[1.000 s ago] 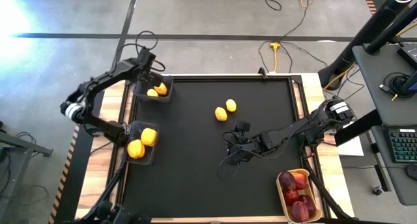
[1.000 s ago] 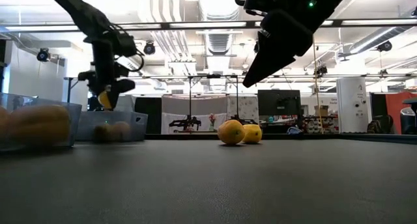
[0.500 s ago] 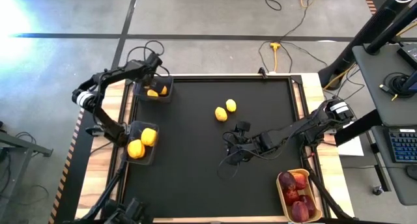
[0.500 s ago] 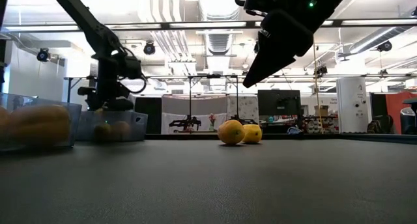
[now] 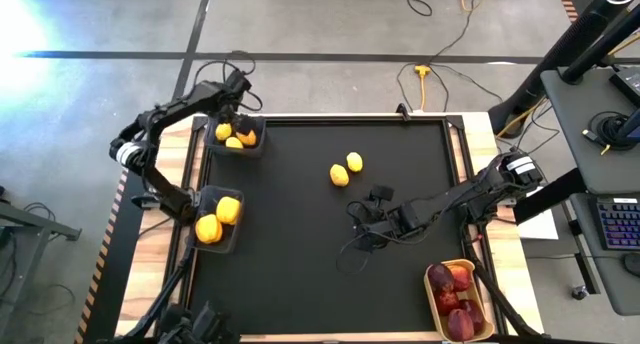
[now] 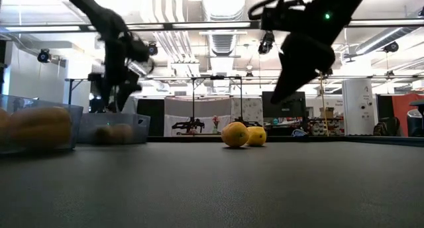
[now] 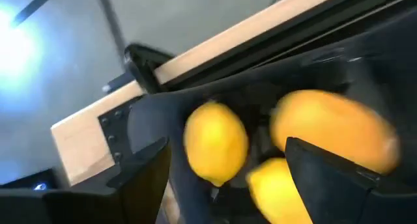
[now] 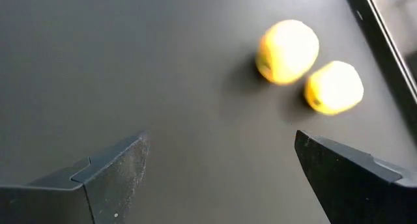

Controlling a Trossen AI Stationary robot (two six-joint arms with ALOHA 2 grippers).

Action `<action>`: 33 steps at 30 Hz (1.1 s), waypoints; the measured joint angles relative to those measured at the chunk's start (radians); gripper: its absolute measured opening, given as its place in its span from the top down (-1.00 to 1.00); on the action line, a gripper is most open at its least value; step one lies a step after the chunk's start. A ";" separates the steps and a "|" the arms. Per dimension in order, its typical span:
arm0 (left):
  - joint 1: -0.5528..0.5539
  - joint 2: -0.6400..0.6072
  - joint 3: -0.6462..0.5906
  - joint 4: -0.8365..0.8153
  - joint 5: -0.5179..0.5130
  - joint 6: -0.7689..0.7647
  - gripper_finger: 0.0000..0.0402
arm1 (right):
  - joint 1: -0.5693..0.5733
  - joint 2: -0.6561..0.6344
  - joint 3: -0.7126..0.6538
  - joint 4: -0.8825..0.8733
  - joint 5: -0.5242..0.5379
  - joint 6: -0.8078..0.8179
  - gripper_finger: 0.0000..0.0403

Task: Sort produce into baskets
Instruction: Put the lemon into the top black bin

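Above the far-left dark bin (image 5: 259,150), my left gripper (image 7: 225,152) hangs open, its fingers pointing down. Three yellow pieces lie in that bin: a lemon (image 7: 215,143), an orange-yellow one (image 7: 332,134) and a third (image 7: 277,188). Out on the black mat, two more lemons (image 5: 340,175) (image 5: 354,162) lie side by side and touching. My right gripper (image 8: 218,152) is open above the mat, nearer than those lemons and tipped down toward them (image 8: 287,51).
A second dark bin (image 5: 233,246) at the near left holds two orange-yellow pieces (image 5: 208,228). The tan tray (image 5: 431,302) at the near right holds several dark red fruits (image 5: 448,279). The mat is bare between the lemons and the left bins.
My left gripper, which held a yellow piece above the far-left bin, has dipped toward the bin and opened. The piece now lies in the bin beside the two that were there. My right gripper has tipped further downward over the mat and stays open.
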 joint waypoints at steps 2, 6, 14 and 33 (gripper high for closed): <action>-0.030 -0.040 0.032 -0.027 0.072 0.005 -0.41 | -0.001 0.000 0.000 -0.048 0.014 0.027 -0.87; -0.146 -0.141 0.019 0.089 0.309 0.012 -0.40 | -0.001 -0.004 0.000 -0.065 0.063 0.041 -0.87; -0.517 -0.232 -0.239 0.663 0.459 0.209 -0.40 | -0.007 -0.009 0.000 -0.091 0.066 0.049 -0.87; -0.654 0.239 0.294 0.315 0.451 0.655 -0.55 | 0.023 -0.093 -0.006 -0.453 0.083 0.415 -0.87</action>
